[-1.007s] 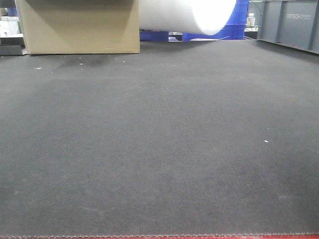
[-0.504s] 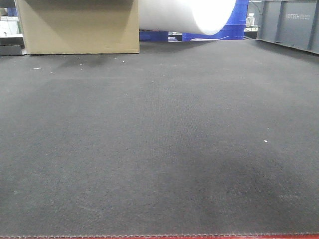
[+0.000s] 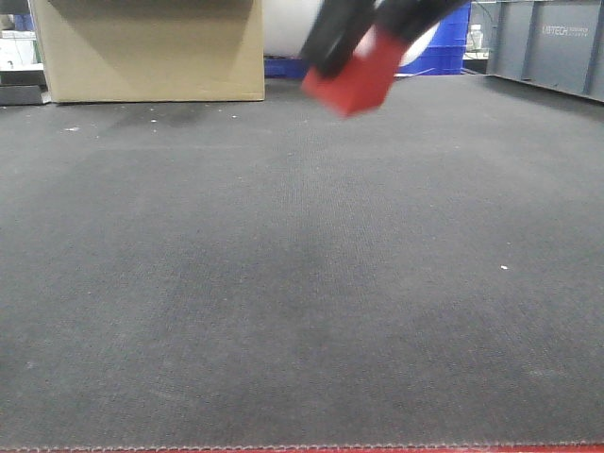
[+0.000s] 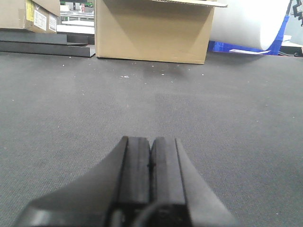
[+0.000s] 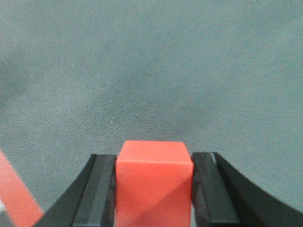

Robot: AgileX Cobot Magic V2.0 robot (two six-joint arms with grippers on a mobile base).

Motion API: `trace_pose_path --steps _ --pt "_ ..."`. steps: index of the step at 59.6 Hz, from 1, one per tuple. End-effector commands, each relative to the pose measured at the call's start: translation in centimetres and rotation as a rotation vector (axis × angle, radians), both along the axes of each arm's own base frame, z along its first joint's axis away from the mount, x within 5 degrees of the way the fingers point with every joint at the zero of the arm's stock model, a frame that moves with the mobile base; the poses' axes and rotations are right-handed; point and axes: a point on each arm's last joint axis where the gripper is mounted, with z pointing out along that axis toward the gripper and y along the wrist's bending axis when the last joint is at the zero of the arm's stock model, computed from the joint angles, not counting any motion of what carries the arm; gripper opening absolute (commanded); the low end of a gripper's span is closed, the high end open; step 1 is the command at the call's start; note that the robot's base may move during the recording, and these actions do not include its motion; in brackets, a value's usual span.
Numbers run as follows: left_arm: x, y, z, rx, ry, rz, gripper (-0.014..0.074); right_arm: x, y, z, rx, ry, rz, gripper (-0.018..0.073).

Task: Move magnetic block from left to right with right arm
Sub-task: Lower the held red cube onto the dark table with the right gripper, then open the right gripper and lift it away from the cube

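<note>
The magnetic block (image 3: 354,77), a plain red cube, hangs tilted above the dark mat near the top of the front view. My right gripper (image 3: 363,38) comes down from the upper edge and is shut on it. From the right wrist the magnetic block (image 5: 154,182) sits squarely between the two black fingers (image 5: 99,189), high over the mat. My left gripper (image 4: 151,156) is shut with its pads pressed together and nothing between them, low over the mat.
A cardboard box (image 3: 151,49) stands at the back left, a large white roll (image 3: 283,28) and blue crates (image 3: 444,47) behind the middle, a grey bin (image 3: 552,42) at the back right. Red edging (image 5: 14,194) shows at the right wrist view's lower left.
The right gripper with the red block has come into the front view from the top; earlier the mat showed no gripper or block, only a shadow growing at the lower right.
</note>
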Motion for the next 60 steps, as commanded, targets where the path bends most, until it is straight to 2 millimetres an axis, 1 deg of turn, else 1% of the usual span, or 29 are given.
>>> trace_pose_path --steps 1,9,19,31,38,42,44,47,48,54,55,60 --pt "-0.1 0.0 0.5 -0.009 -0.089 -0.006 -0.0116 1.4 1.2 0.6 0.041 -0.046 -0.002 0.0162" --pt "-0.1 0.0 0.5 -0.009 -0.089 -0.006 -0.0116 2.9 2.3 -2.4 -0.005 0.014 -0.004 0.0162" --pt "-0.1 0.0 0.5 -0.009 -0.089 -0.006 -0.0116 4.0 3.1 -5.5 -0.056 0.082 -0.005 0.0162" --pt "-0.1 0.0 0.5 -0.009 -0.089 -0.006 -0.0116 4.7 3.6 -7.7 -0.091 0.128 -0.006 0.0162" --pt "-0.1 0.0 0.5 -0.009 -0.089 -0.006 -0.0116 4.8 3.7 -8.2 -0.1 0.14 -0.005 0.0168" --pt "-0.1 0.0 0.5 -0.009 -0.089 -0.006 -0.0116 4.8 3.7 -8.2 -0.102 0.145 -0.005 0.0217" --pt "-0.1 0.0 0.5 -0.009 -0.089 -0.006 -0.0116 4.8 3.7 -8.2 -0.103 0.146 -0.004 0.0274" --pt "-0.1 0.0 0.5 -0.009 -0.089 -0.006 -0.0116 4.7 3.7 -8.2 -0.105 0.151 -0.005 0.037" --pt "-0.1 0.0 0.5 -0.009 -0.089 -0.006 -0.0116 4.7 3.7 -8.2 -0.103 0.153 -0.009 0.0422" --pt "-0.1 0.0 0.5 -0.009 -0.089 -0.006 -0.0116 4.7 3.7 -8.1 -0.093 0.159 -0.024 0.0635" --pt "-0.1 0.0 0.5 -0.009 -0.089 -0.006 -0.0116 4.7 3.6 -8.0 -0.092 0.158 -0.024 0.065" --pt "-0.1 0.0 0.5 -0.009 -0.089 -0.006 -0.0116 4.5 3.5 -7.3 -0.078 0.142 -0.026 0.0622"
